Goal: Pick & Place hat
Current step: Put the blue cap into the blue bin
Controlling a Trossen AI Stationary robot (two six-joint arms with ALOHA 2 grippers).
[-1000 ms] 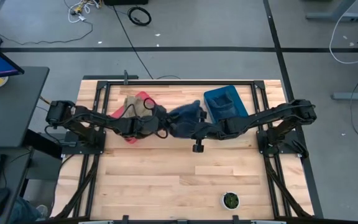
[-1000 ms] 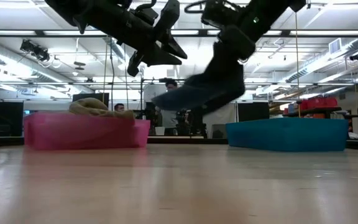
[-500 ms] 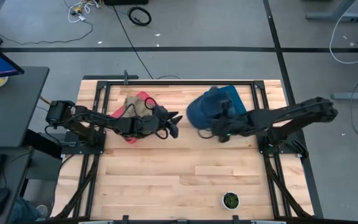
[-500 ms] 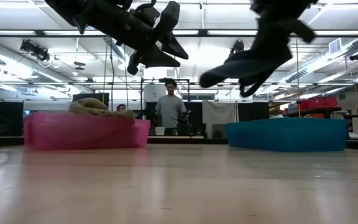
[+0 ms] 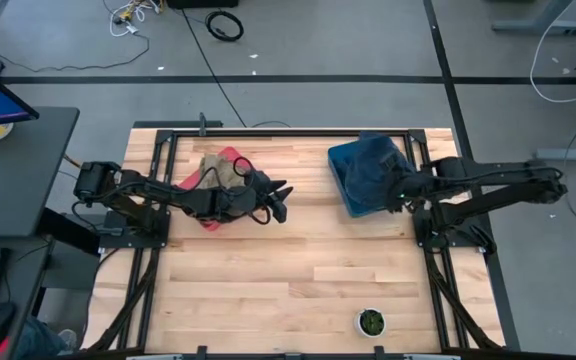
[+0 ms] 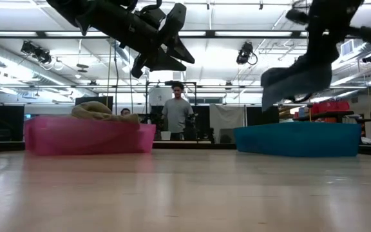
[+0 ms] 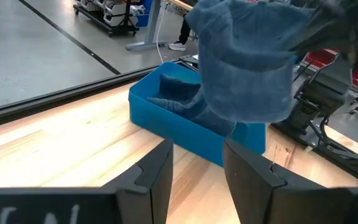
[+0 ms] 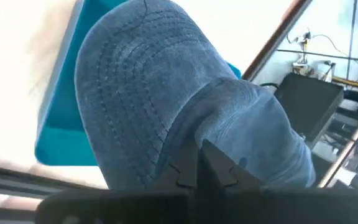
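Note:
A blue denim hat (image 5: 373,165) hangs in the air over the blue bin (image 5: 345,190) at the table's far right; the low view shows the hat (image 6: 294,78) above the bin's rim (image 6: 298,138). My right gripper (image 8: 197,163) is shut on it. A second blue cloth item (image 7: 178,93) lies inside that bin. My left gripper (image 5: 276,196) hovers open near the table's middle, beside the pink bin (image 5: 211,215), high off the table (image 6: 166,40). A tan hat (image 6: 97,110) rests in the pink bin (image 6: 89,137). My right gripper pinches the denim hat between its two fingers at the fold where the stitched brim meets the crown (image 8: 199,138). It comes from the table's right, slanting down. The hat is lifted clear and hangs below the fingers, brim (image 8: 126,81) drooping over the blue bin.
A small potted plant (image 5: 371,322) stands near the table's near edge. Black frame rails (image 5: 288,134) border the table's far side. A person (image 6: 177,116) stands in the room beyond the table. Bare wood lies between the two bins and toward the near edge.
My right gripper has carried the hat from the table's middle, beside my left gripper, toward the right edge, and now holds it above the blue bin. The hat has stayed lifted clear the whole way. My left gripper has kept open.

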